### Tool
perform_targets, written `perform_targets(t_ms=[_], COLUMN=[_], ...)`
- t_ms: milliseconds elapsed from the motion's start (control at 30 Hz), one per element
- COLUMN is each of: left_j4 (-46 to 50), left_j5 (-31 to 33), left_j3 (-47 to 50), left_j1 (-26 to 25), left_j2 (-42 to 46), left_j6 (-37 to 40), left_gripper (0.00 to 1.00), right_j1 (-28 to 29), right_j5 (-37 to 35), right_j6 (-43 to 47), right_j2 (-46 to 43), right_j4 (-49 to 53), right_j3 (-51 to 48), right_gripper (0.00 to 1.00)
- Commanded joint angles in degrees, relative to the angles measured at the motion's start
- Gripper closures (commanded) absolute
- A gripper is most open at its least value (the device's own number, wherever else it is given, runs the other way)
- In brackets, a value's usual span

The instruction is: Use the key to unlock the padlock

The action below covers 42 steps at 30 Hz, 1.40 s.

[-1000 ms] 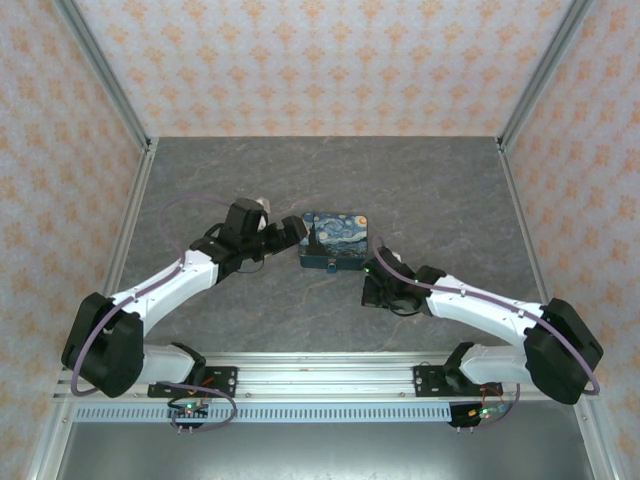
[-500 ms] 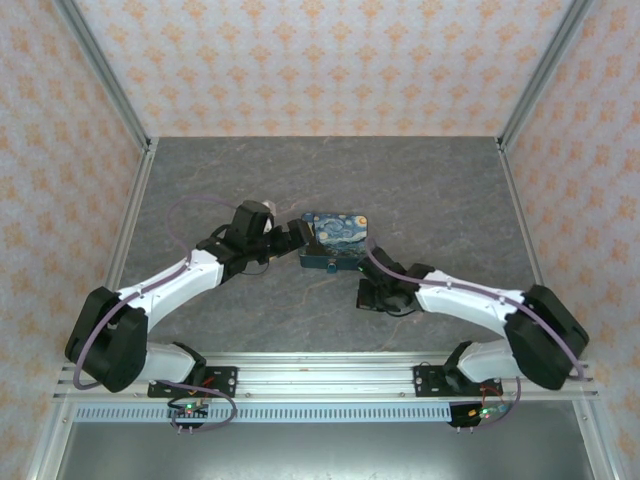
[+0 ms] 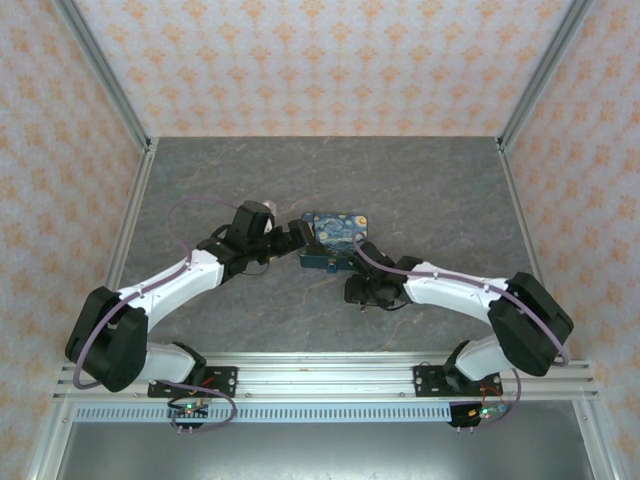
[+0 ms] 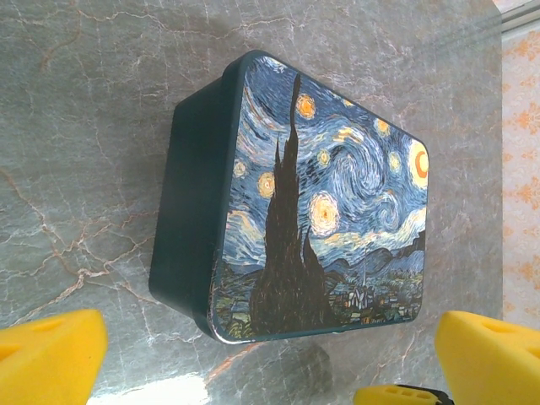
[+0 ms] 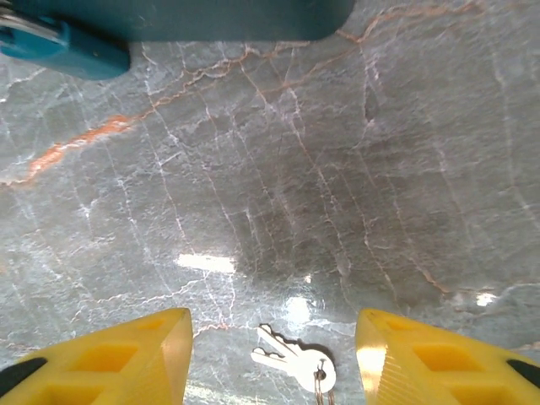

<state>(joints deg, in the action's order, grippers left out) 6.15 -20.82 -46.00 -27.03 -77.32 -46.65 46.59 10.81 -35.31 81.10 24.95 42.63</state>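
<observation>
Overhead overview; close wrist views; shared box (image 4: 329, 194)

A robot test cell in a lab is shown: a grey marble-patterned table (image 3: 430, 180) is enclosed by aluminium frame posts (image 3: 100, 70) and orange-patterned wall panels (image 3: 320, 60), and two white robot arms (image 3: 165, 285) are bolted to a slotted aluminium rail (image 3: 320, 372).

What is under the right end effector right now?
The key lies flat on the table between the open fingers of the right end effector, untouched. Nothing covers it; its ring end runs off the lower edge.
</observation>
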Motion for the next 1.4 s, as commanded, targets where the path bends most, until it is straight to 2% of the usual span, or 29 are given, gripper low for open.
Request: perform_targets(t_ms=[0, 167, 367, 500, 633, 767, 800, 1100, 1367], left_j4=[-0.9, -1.1, -1.5, -1.4, -1.4, -1.6, -1.6, -1.7, -1.9], left_j5=[0.3, 0.4, 0.5, 0.6, 0.8, 0.6, 0.6, 0.6, 0.4], left_j3=[-0.3, -0.3, -0.2, -0.1, -0.1, -0.1, -0.1, 0.2, 0.4], left_j1=[-0.4, -0.4, -0.5, -0.5, -0.4, -0.4, -0.5, -0.5, -0.5], left_j2=[-0.9, -1.3, -1.4, -1.4, -1.3, -1.4, -1.3, -0.9, -0.7], left_j6=[0.1, 0.1, -0.1, 0.0, -0.1, -0.1, -0.1, -0.4, -0.5], left_gripper=[0.0, 0.0, 0.0, 0.0, 0.0, 0.0, 0.0, 0.0, 0.0], right_j1=[0.5, 1.2, 2.6, 3.5, 5.6, 5.7, 5.7, 5.7, 5.7], right_j5=[-2.9, -2.9, -2.9, -2.8, -4.8, -6.8, -7.4, -4.5, -0.1], right_j6=[-1.3, -3.6, -4.5, -4.0, -1.9, -0.9, -0.9, -0.6, 4.6], right_j2=[-1.8, -3.1, -0.3, 3.5, 6.0, 4.6, 3.6, -0.9, 1.0], right_j4=[3.2, 3.0, 1.6, 1.3, 4.6, 6.7, 7.1, 5.9, 9.2], right_j3=[-1.9, -3.2, -2.8, -1.5, 0.8, 1.1, 1.2, 1.5, 2.9], right_gripper=[0.49, 0.51, 0.56, 0.66, 0.81, 0.98, 1.0, 1.0, 1.0])
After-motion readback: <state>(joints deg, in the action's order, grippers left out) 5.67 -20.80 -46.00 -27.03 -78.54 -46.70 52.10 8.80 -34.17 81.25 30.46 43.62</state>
